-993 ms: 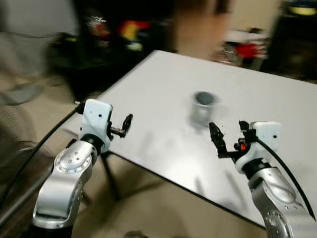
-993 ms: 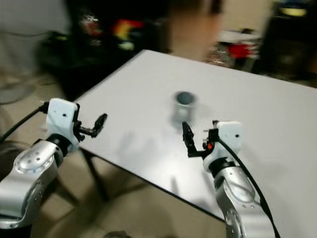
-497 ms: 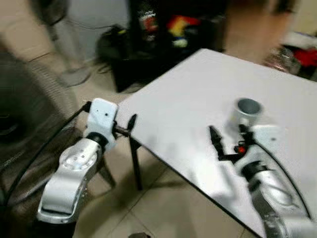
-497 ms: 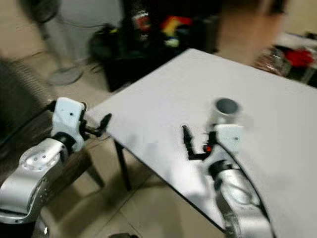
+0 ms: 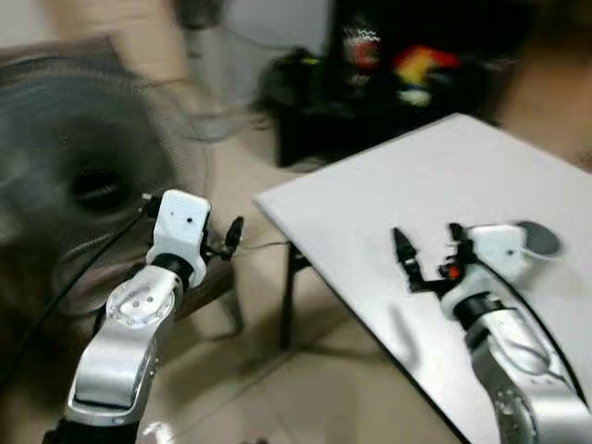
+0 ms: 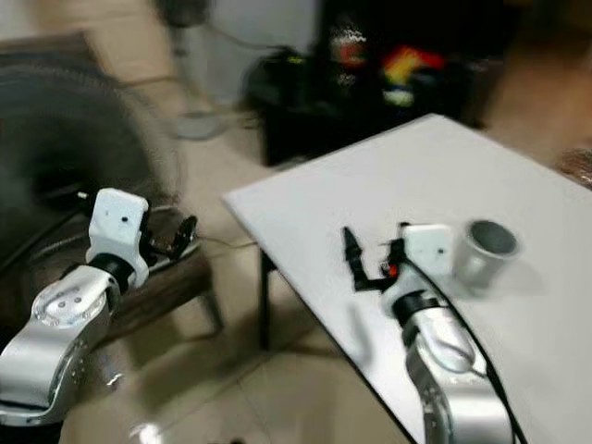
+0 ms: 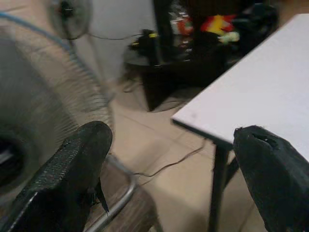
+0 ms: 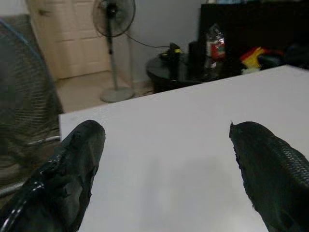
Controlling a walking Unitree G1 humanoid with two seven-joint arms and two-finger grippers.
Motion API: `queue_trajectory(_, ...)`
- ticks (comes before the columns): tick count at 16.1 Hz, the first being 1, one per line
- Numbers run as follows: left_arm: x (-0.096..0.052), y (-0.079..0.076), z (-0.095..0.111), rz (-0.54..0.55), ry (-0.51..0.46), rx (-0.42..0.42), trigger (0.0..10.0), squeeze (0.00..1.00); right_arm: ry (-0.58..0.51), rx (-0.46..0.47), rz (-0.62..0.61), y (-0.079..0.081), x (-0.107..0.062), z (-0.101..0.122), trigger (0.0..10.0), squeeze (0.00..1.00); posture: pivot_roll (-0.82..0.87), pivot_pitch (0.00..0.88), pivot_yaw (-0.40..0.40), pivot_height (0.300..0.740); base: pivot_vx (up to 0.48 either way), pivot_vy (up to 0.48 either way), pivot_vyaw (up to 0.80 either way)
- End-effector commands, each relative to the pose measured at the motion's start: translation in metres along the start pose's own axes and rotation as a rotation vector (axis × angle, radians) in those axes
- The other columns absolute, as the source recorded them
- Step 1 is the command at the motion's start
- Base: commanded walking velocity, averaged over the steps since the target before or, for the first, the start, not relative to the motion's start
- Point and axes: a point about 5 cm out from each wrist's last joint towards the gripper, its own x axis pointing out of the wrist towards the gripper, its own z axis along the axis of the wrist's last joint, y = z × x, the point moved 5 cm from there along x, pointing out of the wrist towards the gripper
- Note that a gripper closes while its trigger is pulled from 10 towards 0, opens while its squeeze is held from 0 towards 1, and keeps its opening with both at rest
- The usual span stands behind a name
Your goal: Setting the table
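A grey metal cup (image 6: 487, 252) stands upright on the white table (image 6: 421, 176), just beyond my right wrist. My right gripper (image 5: 428, 252) hovers over the table near its front edge, open, with nothing between its fingers (image 8: 72, 164). The left gripper (image 5: 230, 240) is held out past the table's left corner, above the floor. It is open and empty too, its fingers (image 7: 79, 162) wide apart. Much of the picture is blurred.
A large round fan (image 5: 83, 176) with a wire grille stands close on my left. A standing fan (image 8: 114, 14) is by a door farther off. Behind the table is a dark shelf (image 5: 388, 65) with colourful things. A cable (image 7: 169, 162) lies on the tiled floor.
The camera has swung to the left, so the table and cup now sit farther right and the big fan has come into view. Both grippers keep the same open pose.
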Motion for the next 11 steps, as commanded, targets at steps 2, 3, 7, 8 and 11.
queue_trajectory(2,-0.002,0.0007,0.0031,0.008,-0.012,0.013,10.0,0.0,-0.032,-0.004,0.021,0.0048,0.0013,0.0041,10.0,1.0,0.06,0.0,-0.002,0.74,0.0,0.0,0.8)
queue_trajectory(3,-0.0019,0.0004,0.0035,0.006,-0.013,0.015,10.0,0.0,-0.048,-0.018,0.031,0.0068,0.0018,0.006,10.0,1.0,0.06,0.0,-0.003,0.74,0.0,0.0,0.8)
queue_trajectory(7,0.0,-0.0005,0.0055,-0.005,-0.022,0.023,10.0,0.0,-0.07,0.021,0.031,0.0066,0.0016,0.0054,10.0,1.0,0.06,0.0,0.006,0.74,0.0,0.0,0.8)
queue_trajectory(8,0.0007,-0.0004,0.0062,-0.007,-0.023,0.022,10.0,0.0,-0.076,0.021,0.025,0.0056,0.0017,0.0058,10.0,1.0,0.06,0.0,0.012,0.74,0.0,0.0,0.8)
queue_trajectory(11,0.0031,-0.0016,0.0077,-0.023,-0.026,0.026,10.0,0.0,-0.088,0.023,0.006,0.0054,0.0025,0.0064,10.0,1.0,0.06,0.0,0.02,0.74,0.0,0.0,0.8)
